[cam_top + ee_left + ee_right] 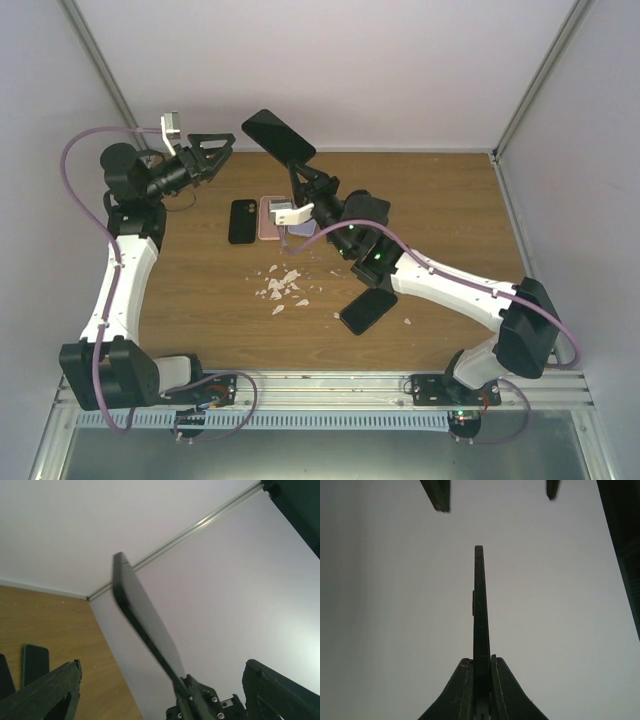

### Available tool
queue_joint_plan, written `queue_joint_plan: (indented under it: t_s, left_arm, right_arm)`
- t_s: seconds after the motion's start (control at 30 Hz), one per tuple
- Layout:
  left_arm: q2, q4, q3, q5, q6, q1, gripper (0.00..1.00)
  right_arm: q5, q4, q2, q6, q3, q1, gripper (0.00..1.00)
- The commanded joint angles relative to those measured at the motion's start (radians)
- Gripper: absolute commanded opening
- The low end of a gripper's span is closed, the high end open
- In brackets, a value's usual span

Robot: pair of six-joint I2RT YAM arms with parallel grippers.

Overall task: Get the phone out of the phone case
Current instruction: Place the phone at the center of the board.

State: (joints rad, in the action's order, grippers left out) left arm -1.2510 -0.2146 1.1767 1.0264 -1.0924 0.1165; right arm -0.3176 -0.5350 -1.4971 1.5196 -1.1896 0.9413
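phone (278, 135) raised, clamped in right end effector (297, 180)

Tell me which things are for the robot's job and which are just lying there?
For the job: raised phone, right gripper holding it, open left gripper.
Lying about: black phone, pink flat thing, dark phone near the right arm, white scraps.

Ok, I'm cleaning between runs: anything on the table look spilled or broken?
Yes. Small white fragments lie scattered on the wooden table, just in front of the pink case. They look like crumbled debris; source unclear.
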Motion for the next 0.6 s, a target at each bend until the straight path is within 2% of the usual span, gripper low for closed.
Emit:
queue_joint_plan:
  t_s: [0.0, 0.33, 0.57]
  left_arm:
    - [0.032, -0.071, -0.027, -0.016, -0.034, -0.046, 0.87]
    - [-0.006, -0.088, -0.034, -0.030, -0.048, -0.108, 0.76]
    - [-0.027, -0.173, -0.058, -0.015, -0.133, -0.139, 0.54]
  right_arm:
    - [-0.031, -0.189, 0.014, 0.094, 0.016, 0.042, 0.01]
    - [-0.041, -0.272, -0.012, 0.166, 0.039, 0.084, 0.01]
    - [-0.042, -0.334, -0.029, 0.218, 0.073, 0.097, 0.01]
